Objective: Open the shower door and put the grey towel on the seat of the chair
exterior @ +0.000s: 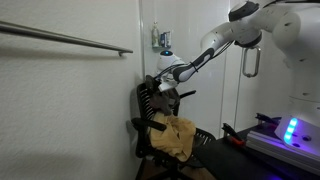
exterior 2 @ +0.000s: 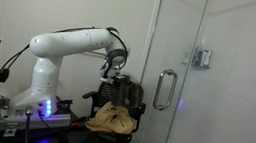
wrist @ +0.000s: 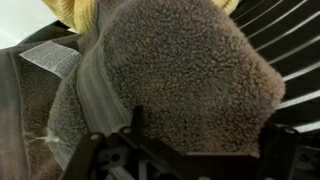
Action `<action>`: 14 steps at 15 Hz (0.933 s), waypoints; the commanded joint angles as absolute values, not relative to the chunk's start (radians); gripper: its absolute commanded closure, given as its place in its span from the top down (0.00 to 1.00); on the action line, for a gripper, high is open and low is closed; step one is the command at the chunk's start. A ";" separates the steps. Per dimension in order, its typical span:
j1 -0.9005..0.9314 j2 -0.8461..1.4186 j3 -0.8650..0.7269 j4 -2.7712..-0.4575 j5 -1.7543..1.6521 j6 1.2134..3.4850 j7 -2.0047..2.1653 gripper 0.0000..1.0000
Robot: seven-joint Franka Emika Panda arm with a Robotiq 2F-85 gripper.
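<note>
Grey towel (wrist: 170,70) bunched at the gripper (wrist: 200,140), over the chair (exterior: 148,100) just off the desk's (exterior: 262,143) edge.
Your fingers straddle the fleece, but I cannot tell whether they pinch it. With a loose hold it may slide behind the backrest, missing the seat. A yellow towel (exterior: 175,138) already covers that seat, the backrest crowds the fingers, and the shower door (exterior 2: 178,38) looks shut.

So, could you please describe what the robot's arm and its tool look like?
The arm is glossy white, built of rounded tubular links with darker bands at the joints. The tool at its end is black and blocky. A blue light glows low down next to the arm.
</note>
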State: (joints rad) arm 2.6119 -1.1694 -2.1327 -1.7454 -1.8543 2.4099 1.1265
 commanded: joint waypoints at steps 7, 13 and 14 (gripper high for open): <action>2.567 -1.292 -2.032 -1.729 -2.075 2.183 1.122 0.39; 2.500 -1.298 -1.946 -1.737 -2.067 2.100 1.090 0.02; 2.469 -1.295 -1.920 -1.750 -2.040 2.094 1.077 0.00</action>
State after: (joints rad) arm 2.5520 -1.2884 -1.9951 -1.7198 -2.0702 2.1390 1.1320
